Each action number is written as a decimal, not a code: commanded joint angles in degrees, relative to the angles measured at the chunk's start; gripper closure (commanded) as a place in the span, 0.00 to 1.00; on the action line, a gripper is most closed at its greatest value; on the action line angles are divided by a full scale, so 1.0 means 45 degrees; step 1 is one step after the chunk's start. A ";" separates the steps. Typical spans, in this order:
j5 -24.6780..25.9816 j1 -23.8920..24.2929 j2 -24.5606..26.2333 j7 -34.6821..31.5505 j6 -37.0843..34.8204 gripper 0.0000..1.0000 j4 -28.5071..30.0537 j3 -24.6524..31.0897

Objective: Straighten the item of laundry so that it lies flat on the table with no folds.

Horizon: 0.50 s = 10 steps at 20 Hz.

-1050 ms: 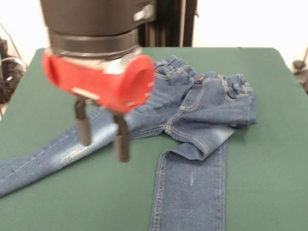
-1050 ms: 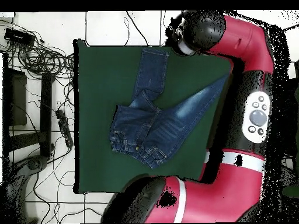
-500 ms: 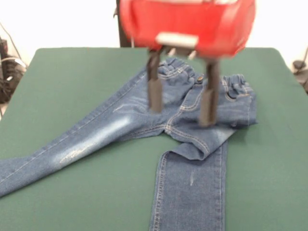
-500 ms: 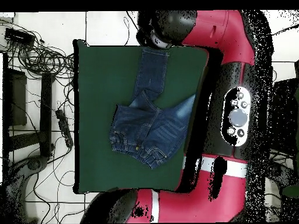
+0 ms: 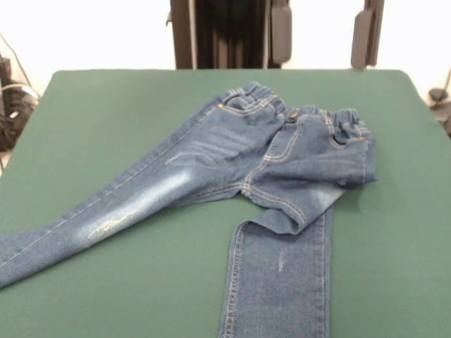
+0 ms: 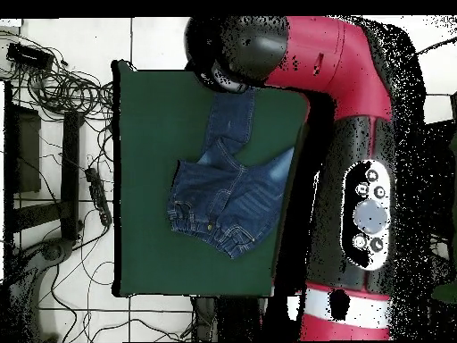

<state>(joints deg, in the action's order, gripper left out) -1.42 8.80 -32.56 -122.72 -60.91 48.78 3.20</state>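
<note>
Blue jeans [image 5: 282, 158] lie on the green table [image 5: 106, 105], waistband at the far right. One leg stretches flat to the near left edge. The other leg runs toward the near edge and is creased and tucked under the seat at the thigh. My gripper [image 5: 322, 29] hangs high above the near edge, open, and only its two grey fingers [image 5: 280, 32] show at the top edge, with nothing between them. In the overhead view the jeans [image 6: 223, 192] lie mid-table [image 6: 147, 134], and the red arm [image 6: 357, 107] covers one leg's end and hides the gripper.
A black column [image 5: 225, 32] stands behind the table's far edge. Cables [image 5: 10, 105] hang off the left side. Overhead, cables and a power strip [image 6: 94, 192] lie on the floor left of the table.
The gripper swept from above the left leg rightward across the jeans, then rose to the top edge, still open. The jeans have not moved.
</note>
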 commanded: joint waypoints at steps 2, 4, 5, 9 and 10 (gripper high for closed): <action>-0.0085 -0.0538 -0.0790 -0.1900 0.1403 0.00 0.4941 -0.0137; -0.0024 -0.0589 -0.0692 -0.2021 0.1703 0.00 0.5159 -0.0145; 0.0026 -0.0634 -0.0627 -0.2109 0.1826 0.00 0.5234 -0.0181; 0.0200 -0.0863 -0.0281 -0.2445 0.2404 0.00 0.5373 -0.0434; 0.0207 -0.0913 -0.0213 -0.2474 0.2525 0.00 0.5390 -0.0486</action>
<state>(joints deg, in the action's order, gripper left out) -1.16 7.78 -36.74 -122.72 -53.41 58.88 0.78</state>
